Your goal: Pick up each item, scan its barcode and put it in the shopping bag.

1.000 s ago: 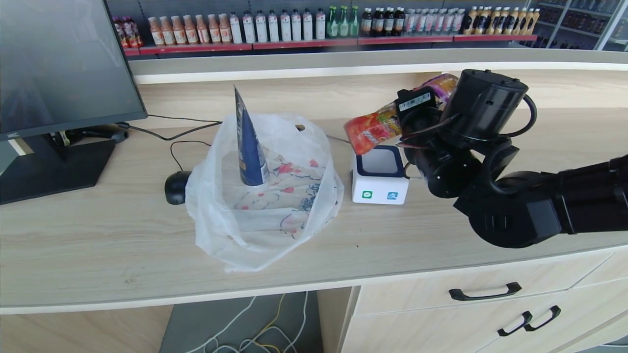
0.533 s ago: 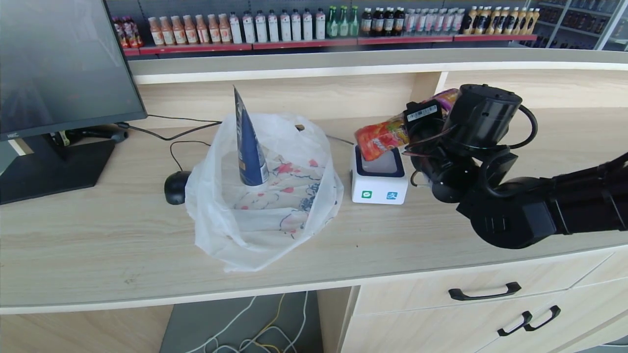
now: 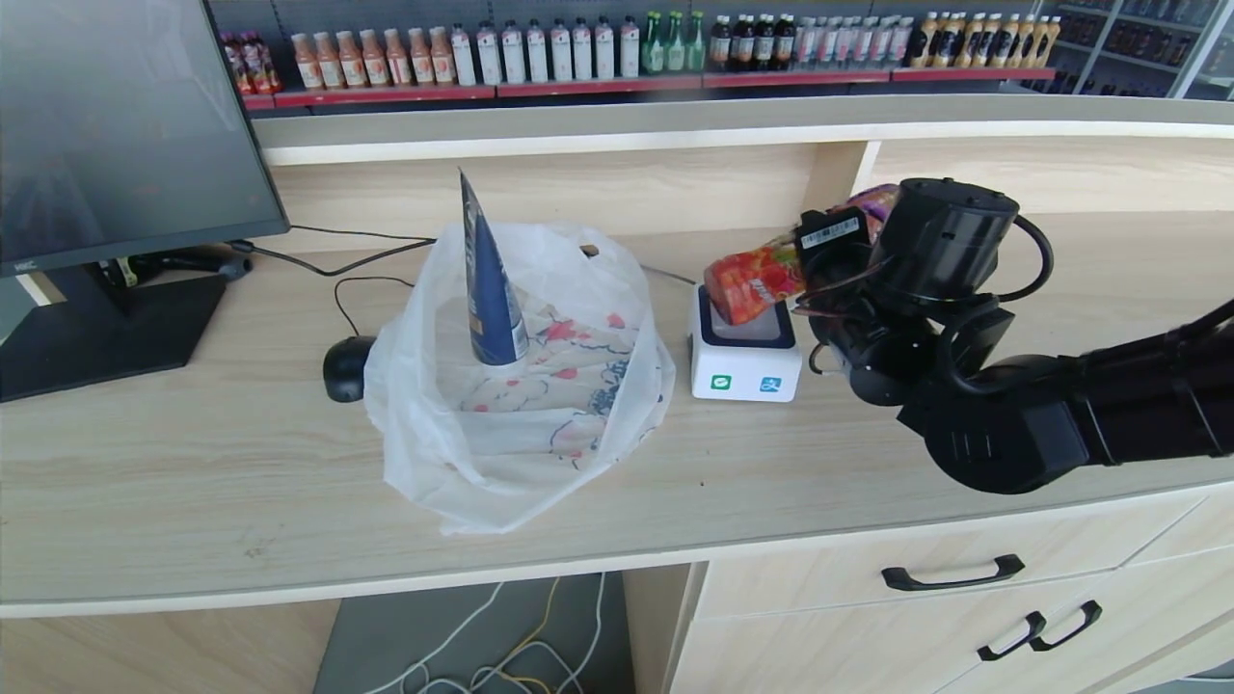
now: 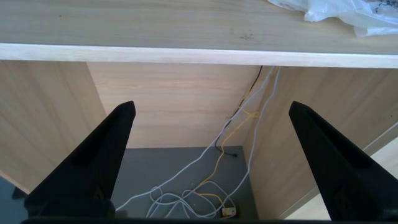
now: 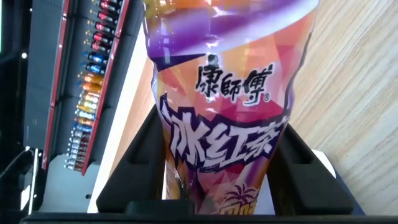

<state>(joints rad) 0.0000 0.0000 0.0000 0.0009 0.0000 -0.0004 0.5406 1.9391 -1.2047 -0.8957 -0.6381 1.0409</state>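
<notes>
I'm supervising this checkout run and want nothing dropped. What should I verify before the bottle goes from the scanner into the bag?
1. Right gripper shut firmly on the bottle: ok.
2. Bottle end held over the scanner window: ok.
3. Barcode facing the scanner window: cannot tell.
4. Shopping bag mouth open: ok.
5. Room in the bag beside the upright blue cone: ok.
6. Left gripper open, empty, away from the path: ok.

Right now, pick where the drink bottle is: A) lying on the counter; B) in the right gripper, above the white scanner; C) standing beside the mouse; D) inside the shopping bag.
B: the right gripper is shut on the drink bottle, its end above the scanner.
</notes>
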